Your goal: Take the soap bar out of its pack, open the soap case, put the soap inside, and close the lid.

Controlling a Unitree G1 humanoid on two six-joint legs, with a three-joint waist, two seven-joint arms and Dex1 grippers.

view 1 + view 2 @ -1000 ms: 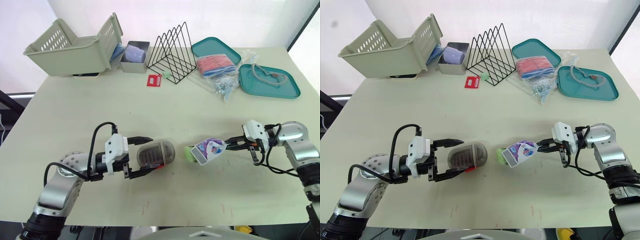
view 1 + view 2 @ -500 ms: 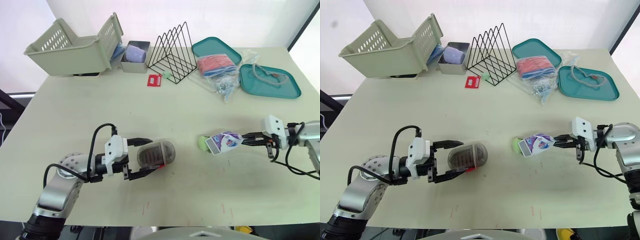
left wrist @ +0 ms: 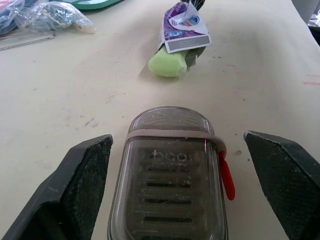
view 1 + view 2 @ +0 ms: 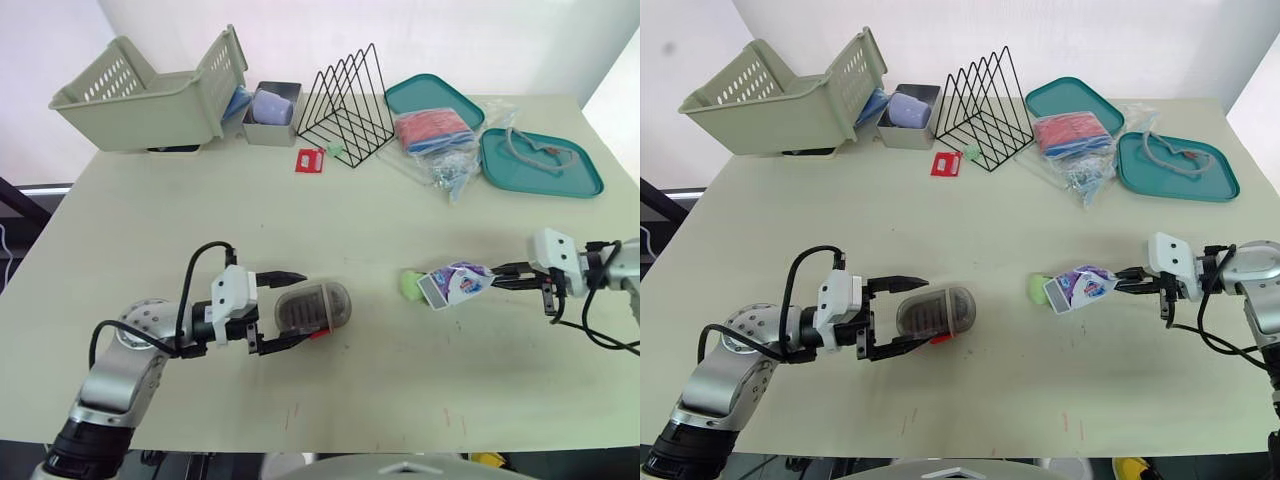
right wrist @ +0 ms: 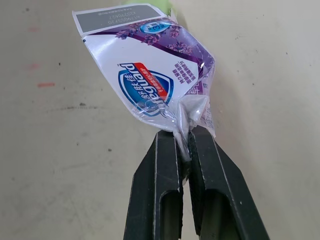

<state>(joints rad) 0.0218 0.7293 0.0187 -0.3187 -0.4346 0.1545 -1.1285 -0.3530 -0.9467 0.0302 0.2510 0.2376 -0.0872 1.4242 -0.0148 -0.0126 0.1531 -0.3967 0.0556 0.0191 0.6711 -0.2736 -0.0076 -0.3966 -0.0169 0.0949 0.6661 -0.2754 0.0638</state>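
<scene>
Nearest the worktop's (image 4: 400, 400) front edge, the left claw (image 4: 300, 307) is reaching in from the left, spread wide and straddling the closed case (image 3: 172, 170). A gap is showing between each finger and the case's sides, so it is gripping nothing. The case is lying flat with its long axis running along the fingers, its rounded end pointing right and its red latch (image 3: 226, 177) sitting on the front-edge side. Just beyond that rounded end, across a bare strip of worktop, the green soap (image 4: 410, 284) is poking out of the open mouth of the pack (image 5: 150, 80), its bare end facing the case and appearing to rest on the surface. Pack and soap are lying in one line, left to right, roughly in line with the case. At the far end of that line the right claw (image 5: 182, 137) is pinching the pack's crimped tail, fingers clamped tight on the foil. The left arm is therefore sitting nearer the bare soap, while the right is controlling the wrapper; freeing the bar looks likely to need a pull rightward, where open worktop is running out toward the side edge. At the back, well clear, a basket (image 4: 130, 95), a wire rack (image 4: 345, 95) and teal trays (image 4: 540, 165) are lining the far edge.
</scene>
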